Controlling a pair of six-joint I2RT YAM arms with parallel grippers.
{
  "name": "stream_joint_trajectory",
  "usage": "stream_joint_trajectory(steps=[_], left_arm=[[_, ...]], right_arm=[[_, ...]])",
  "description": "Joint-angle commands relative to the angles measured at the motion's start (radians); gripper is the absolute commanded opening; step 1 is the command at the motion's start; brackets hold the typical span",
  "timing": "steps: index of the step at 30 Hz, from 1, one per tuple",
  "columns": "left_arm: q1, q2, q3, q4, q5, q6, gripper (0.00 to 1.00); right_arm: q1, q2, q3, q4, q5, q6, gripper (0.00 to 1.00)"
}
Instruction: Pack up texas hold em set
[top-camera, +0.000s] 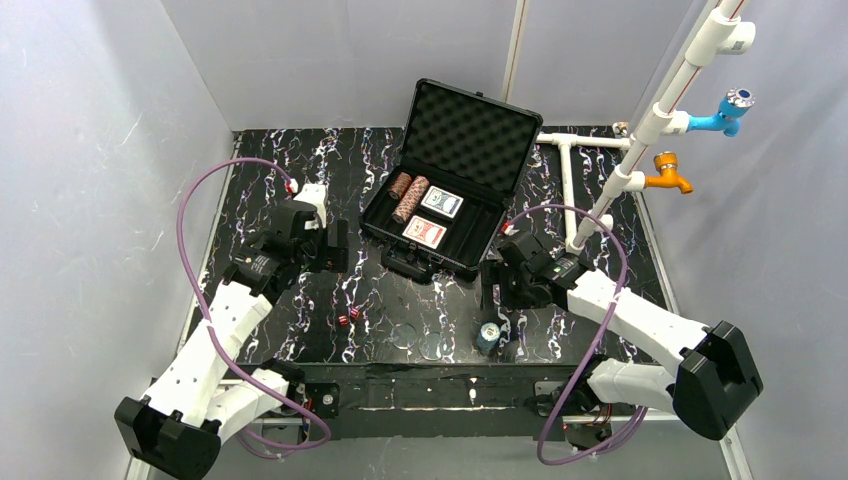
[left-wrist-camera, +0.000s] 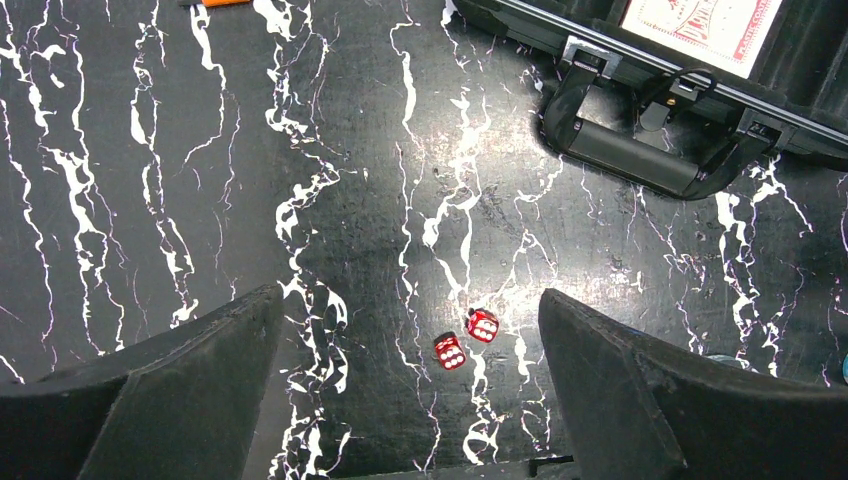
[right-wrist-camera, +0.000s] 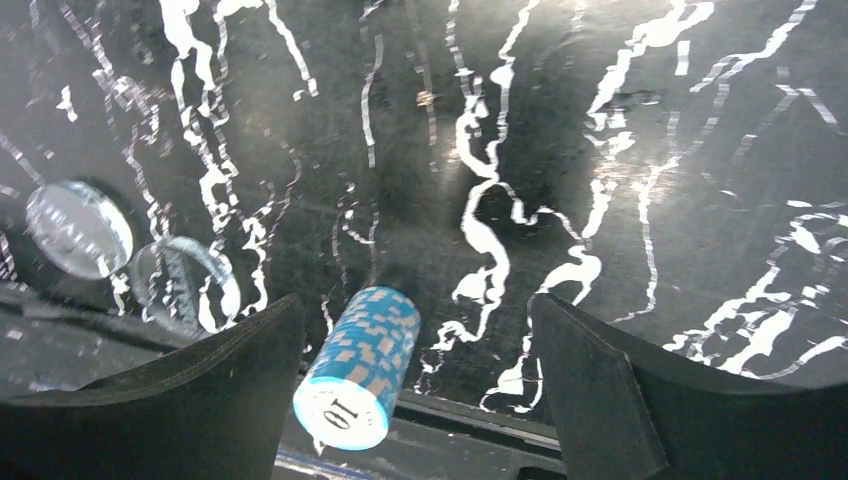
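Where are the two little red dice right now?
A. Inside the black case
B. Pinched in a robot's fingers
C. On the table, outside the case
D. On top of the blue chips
C: the red dice lie side by side on the bare table, apart from the open case.

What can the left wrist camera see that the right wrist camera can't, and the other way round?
Only the left wrist view: two red dice on the table, the black case, its handle and a red card deck inside it. Only the right wrist view: the 10 on the end of a blue chip stack, and two see-through round discs in full. Both: the black table with white veins, and that arm's own fingers spread open, the left gripper and the right gripper.
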Motion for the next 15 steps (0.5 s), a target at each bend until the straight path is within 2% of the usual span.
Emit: stream_joint_trajectory(steps=[1,12,15], left_arm=[[-0.002,-0.003,-0.001,-0.014,-0.023,0.011,0.98],[-0.003,-0.003,-0.001,-0.014,-0.025,0.011,0.98],[-0.003,-0.003,-0.003,-0.014,-0.025,0.010,0.98]], right_arm=[[0.016,0.009,-0.028,0.030,-0.178,-0.052,0.88],[0.141,-0.007,-0.055,0.005,-0.151,0.009,0.82],[0.170,-0.007,-0.055,-0.001,-0.103,0.021,0.79]])
